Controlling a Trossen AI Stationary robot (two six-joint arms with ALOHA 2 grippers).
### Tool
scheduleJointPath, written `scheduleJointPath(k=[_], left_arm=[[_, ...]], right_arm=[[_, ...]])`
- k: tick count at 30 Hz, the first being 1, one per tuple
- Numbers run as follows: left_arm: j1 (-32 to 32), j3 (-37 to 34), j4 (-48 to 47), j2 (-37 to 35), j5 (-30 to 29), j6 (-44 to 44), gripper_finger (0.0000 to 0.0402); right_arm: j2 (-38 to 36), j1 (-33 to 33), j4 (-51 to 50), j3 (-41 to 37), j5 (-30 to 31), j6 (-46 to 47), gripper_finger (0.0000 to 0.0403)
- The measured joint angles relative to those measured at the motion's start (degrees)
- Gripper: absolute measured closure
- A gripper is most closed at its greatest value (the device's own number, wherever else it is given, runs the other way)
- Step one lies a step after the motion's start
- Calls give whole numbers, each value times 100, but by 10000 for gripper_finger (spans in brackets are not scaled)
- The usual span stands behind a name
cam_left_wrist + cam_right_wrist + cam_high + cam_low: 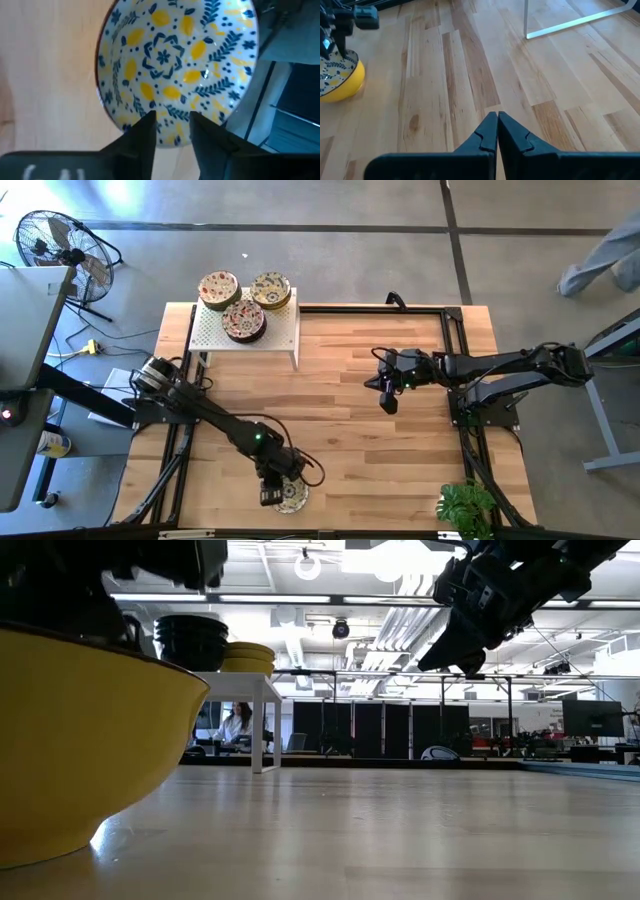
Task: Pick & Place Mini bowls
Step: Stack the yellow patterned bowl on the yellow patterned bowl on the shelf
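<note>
The wooden counter (380, 460) fills the high view, its white stand (245, 335) at upper left carrying three stacks of mini bowls (244, 300), while another bowl (291, 498) sits at bottom centre. The left end effector (272, 492) reaches over its rim; only the left wrist view shows its fingers (142, 137) slightly spread across the rim, and only the low and right wrist views show the bowl's yellow outside. The right end effector (387, 402) hangs at centre right, pressed together.

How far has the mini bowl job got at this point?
One bowl, yellow outside, sits on the table's near edge, so that placement looks done or nearly so. The left hand straddles its rim with fingers apart. Three bowl stacks remain on the white stand. The right hand hovers shut mid-table.
</note>
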Motion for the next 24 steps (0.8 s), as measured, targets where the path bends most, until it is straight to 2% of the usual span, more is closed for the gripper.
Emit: scheduleJointPath(k=[5,8,14,18,20,24], left_arm=[[1,112,-402,-282,-325,53,262],[41,144,-541,-309,-764,32,257],[46,131,-418,-234,-1072,36,257],[46,-37,-427,-88,-1112,-1,257],[50,-128,-201,3,-929,-41,262],[32,-205,215,131,-736,-149,294]], right_arm=[[0,0,2,0,2,0,402],[0,0,2,0,4,0,401],[0,0,2,0,7,1,401],[0,0,2,0,7,48,401],[0,0,0,0,7,52,402],[0,0,-13,0,0,60,401]])
